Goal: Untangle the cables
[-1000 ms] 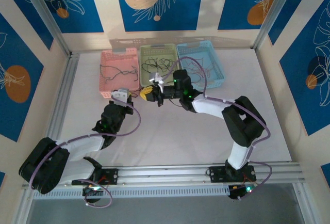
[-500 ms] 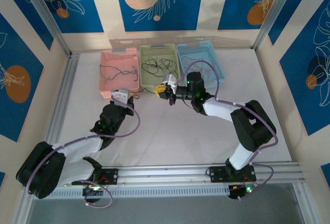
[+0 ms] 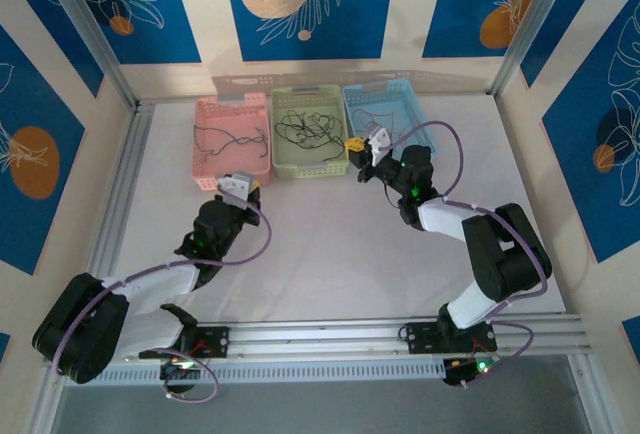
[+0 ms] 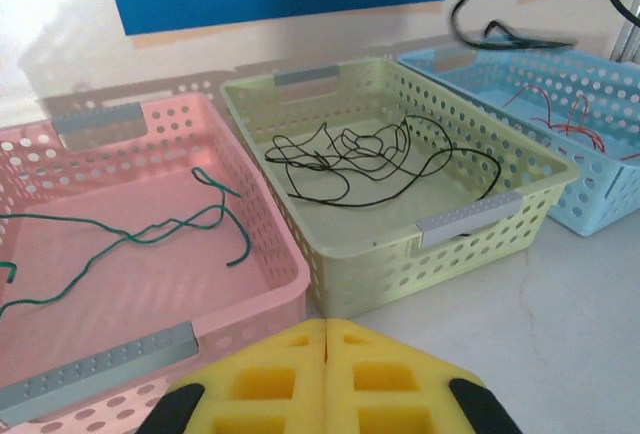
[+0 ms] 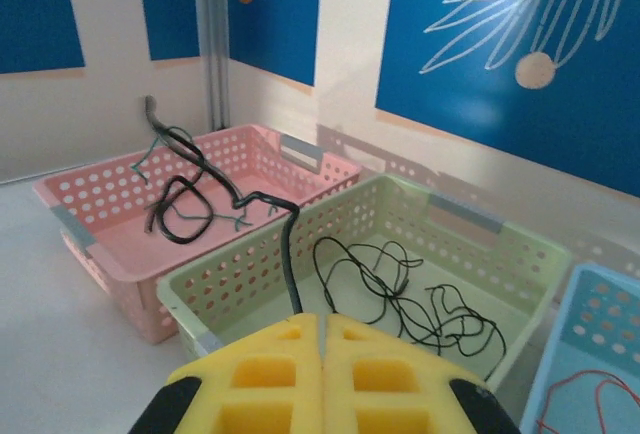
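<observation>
The right gripper [image 5: 323, 326] is clenched on a black cable [image 5: 289, 254], which rises straight from between its yellow pads [image 5: 268, 356] and curls off to the left, just before the green basket [image 5: 250, 284] (a second black tangle [image 5: 400, 294] lies inside). The left gripper [image 4: 326, 332] is closed on nothing, right at the pink basket [image 4: 262, 306], with a green cable [image 4: 150, 236] inside.

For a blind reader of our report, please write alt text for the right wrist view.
The shut right claw pinches a black cable that curls upward; behind lie a pink basket and a green basket holding another black cable.
</observation>
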